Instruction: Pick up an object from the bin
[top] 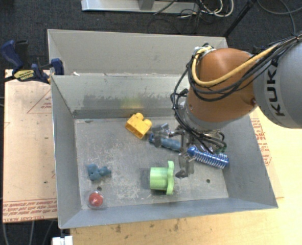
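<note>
Bin point(64, 137) has lots of bare floor left and front, and things crowd mid-right. My arm point(288, 86) reaches in from the right, orange cover point(219, 86) over the middle. My claw point(184, 166) points down just right of the green spool point(161, 178), front-centre, with the blue ribbed tube point(209, 158) close on its other side. Can't tell if the claw's wide or narrow.

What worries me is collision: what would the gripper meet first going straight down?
Probably the grey metal bin's floor beside the green plastic spool, which the gripper might graze; depth is unclear.
</note>
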Motion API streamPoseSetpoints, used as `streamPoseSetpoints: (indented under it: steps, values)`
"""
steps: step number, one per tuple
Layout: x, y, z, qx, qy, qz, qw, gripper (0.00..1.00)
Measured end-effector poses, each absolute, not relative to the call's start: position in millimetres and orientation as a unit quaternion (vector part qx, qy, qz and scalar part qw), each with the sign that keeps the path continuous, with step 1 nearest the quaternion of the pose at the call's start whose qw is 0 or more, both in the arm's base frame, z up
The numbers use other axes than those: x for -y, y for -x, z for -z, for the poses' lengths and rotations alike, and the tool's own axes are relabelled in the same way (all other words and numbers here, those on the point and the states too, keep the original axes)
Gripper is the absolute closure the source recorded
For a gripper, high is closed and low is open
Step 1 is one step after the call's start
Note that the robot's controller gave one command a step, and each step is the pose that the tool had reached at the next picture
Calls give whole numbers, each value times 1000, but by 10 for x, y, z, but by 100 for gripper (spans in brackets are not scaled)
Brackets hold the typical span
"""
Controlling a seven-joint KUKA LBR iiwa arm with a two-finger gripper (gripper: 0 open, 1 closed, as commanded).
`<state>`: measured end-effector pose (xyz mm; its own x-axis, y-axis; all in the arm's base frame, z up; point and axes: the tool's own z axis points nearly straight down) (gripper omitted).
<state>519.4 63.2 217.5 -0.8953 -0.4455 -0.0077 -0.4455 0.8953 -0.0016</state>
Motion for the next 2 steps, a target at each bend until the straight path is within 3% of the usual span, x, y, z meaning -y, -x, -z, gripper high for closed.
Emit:
streamPoseSetpoints:
  steps: [1, 2]
  values:
    - [-505, -5000, -1213, -968, 253, -1, -4, 0]
    - [-519, -4969, -702, -940, 341, 0, 3, 0]
